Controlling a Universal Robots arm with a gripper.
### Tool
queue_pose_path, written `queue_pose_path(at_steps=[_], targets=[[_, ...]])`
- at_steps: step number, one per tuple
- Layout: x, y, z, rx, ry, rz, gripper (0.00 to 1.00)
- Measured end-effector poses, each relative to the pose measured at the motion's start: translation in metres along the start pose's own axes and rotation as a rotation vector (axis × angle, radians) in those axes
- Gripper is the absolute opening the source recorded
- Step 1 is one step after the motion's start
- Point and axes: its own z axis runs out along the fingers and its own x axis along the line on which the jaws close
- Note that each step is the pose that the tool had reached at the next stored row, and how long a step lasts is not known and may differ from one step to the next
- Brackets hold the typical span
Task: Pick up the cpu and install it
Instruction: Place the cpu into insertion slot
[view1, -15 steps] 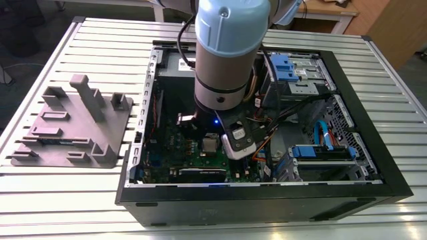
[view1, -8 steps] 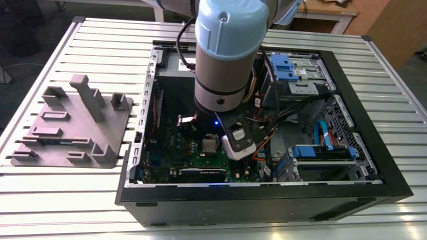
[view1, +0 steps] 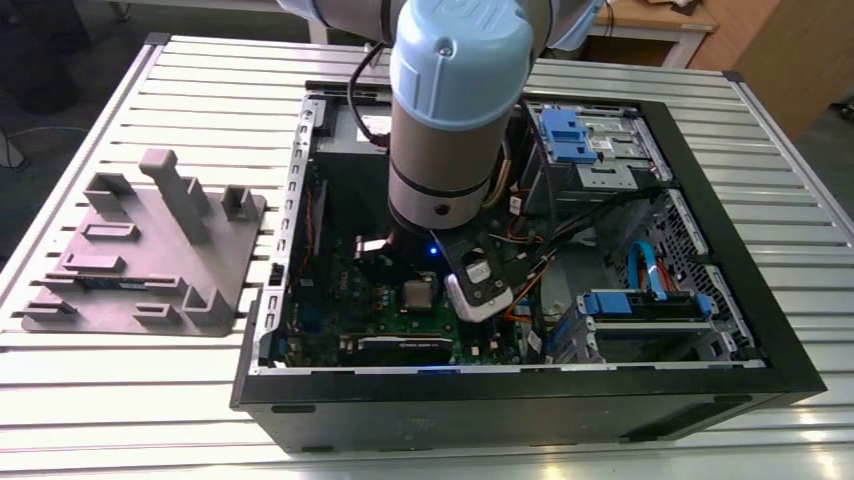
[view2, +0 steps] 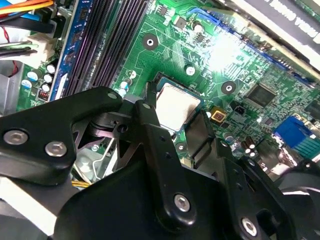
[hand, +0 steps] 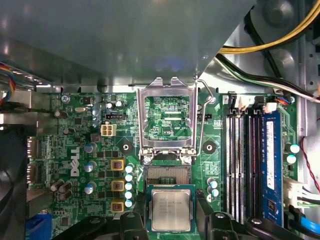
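The gripper (view2: 176, 111) is clamping the cpu (hand: 171, 210) by opposite edges, bottom centre of the first wrist view, just below the raised retention frame (hand: 167, 122); keeping it level and square is likely mattering most here

Slatted metal surface (view1: 787, 215), two items on it.
Grey plastic tray (view1: 147, 255) toward the exterior view's left; open black computer case (view1: 534, 400) just beside it, on its side.

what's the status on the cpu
Low in the case, gripper straddles the cpu; cpu held just above the board; frame hinged open, off it.
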Motion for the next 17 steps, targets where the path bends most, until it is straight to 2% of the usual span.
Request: queue_pose_path(at_steps=[13, 17], targets=[[0.0, 0.0035, 0.0087, -0.0005, 0.0, 0.0, 0.47], [0.0, 0.0035, 0.0091, -0.0024, 0.0002, 0.0, 0.47]])
